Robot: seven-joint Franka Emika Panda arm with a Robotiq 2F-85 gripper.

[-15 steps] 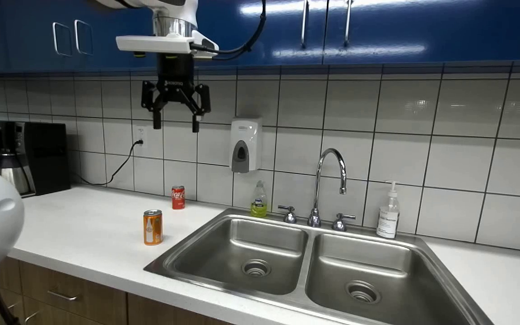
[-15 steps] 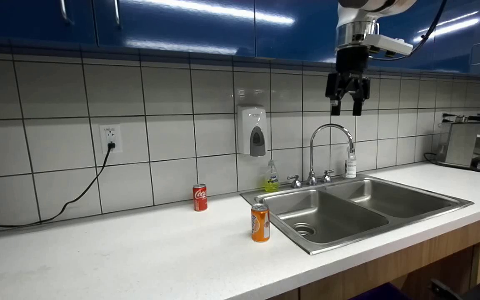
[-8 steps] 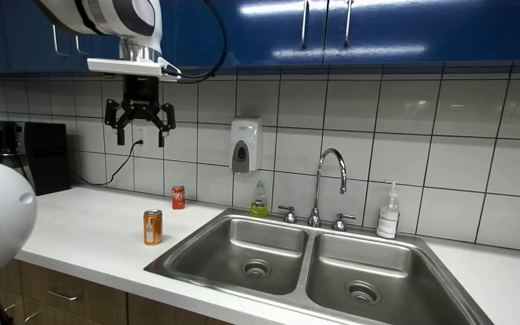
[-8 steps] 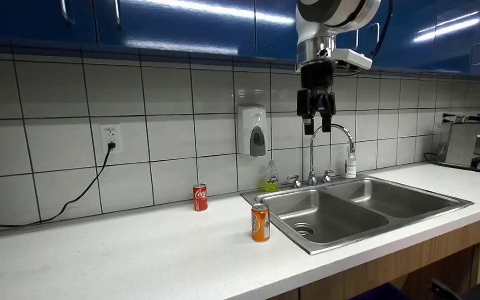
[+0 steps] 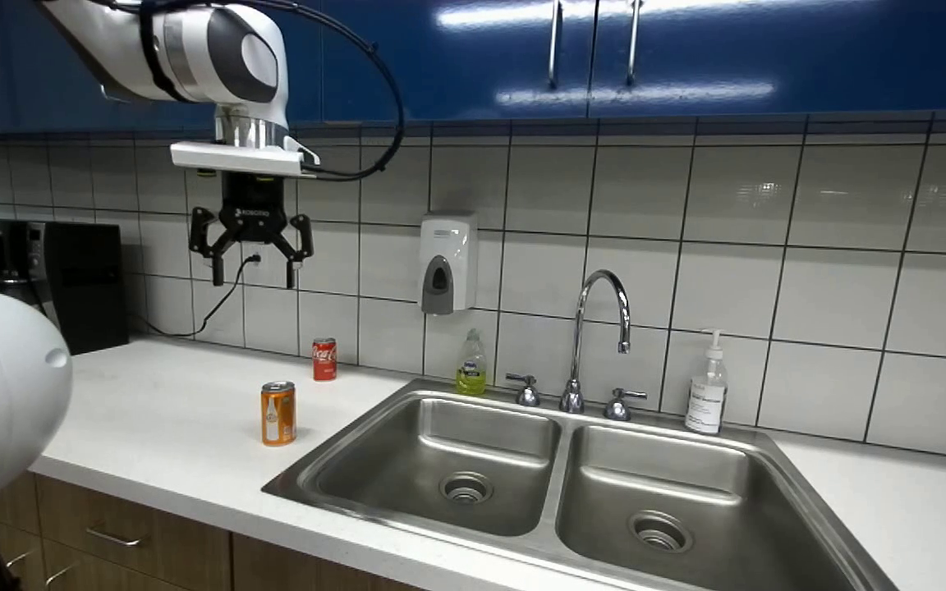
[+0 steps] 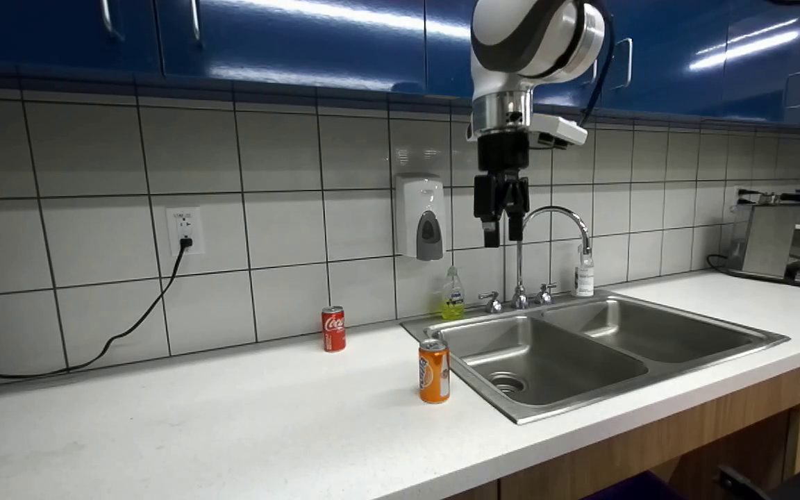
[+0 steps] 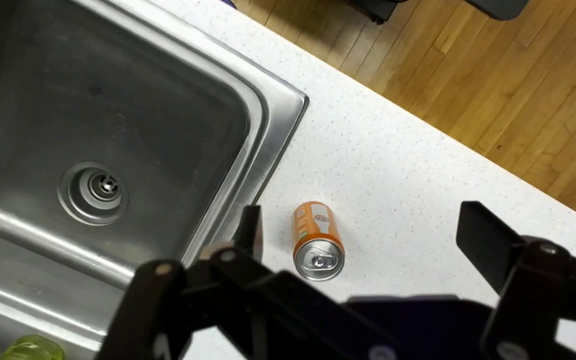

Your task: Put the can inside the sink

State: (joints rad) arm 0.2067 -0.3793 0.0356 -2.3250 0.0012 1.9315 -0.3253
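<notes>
Orange can point(image 5: 278, 413) stands upright on the white surface point(image 5: 169, 410), in the lower left of an exterior view, near the sink point(image 5: 558, 484) but outside its rim. The sink spreads over the lower middle and right of that frame, its two basins point(image 5: 391, 468) each with a round drain point(image 5: 466, 487) in the floor. At its back rim a clear bottle point(image 5: 471, 369) holds yellow-green liquid.

Since a second ago the hand point(image 5: 254, 280) has come lower and further left in both exterior views; the can has stayed in place. The hand is released, fingers point(image 7: 488, 245) spread wide, higher than the can and well apart from it.

The can's long axis is vertical, metal top point(image 7: 319, 259) facing up. In the wrist view that top lies toward the frame's lower edge, the body running upward from it.
</notes>
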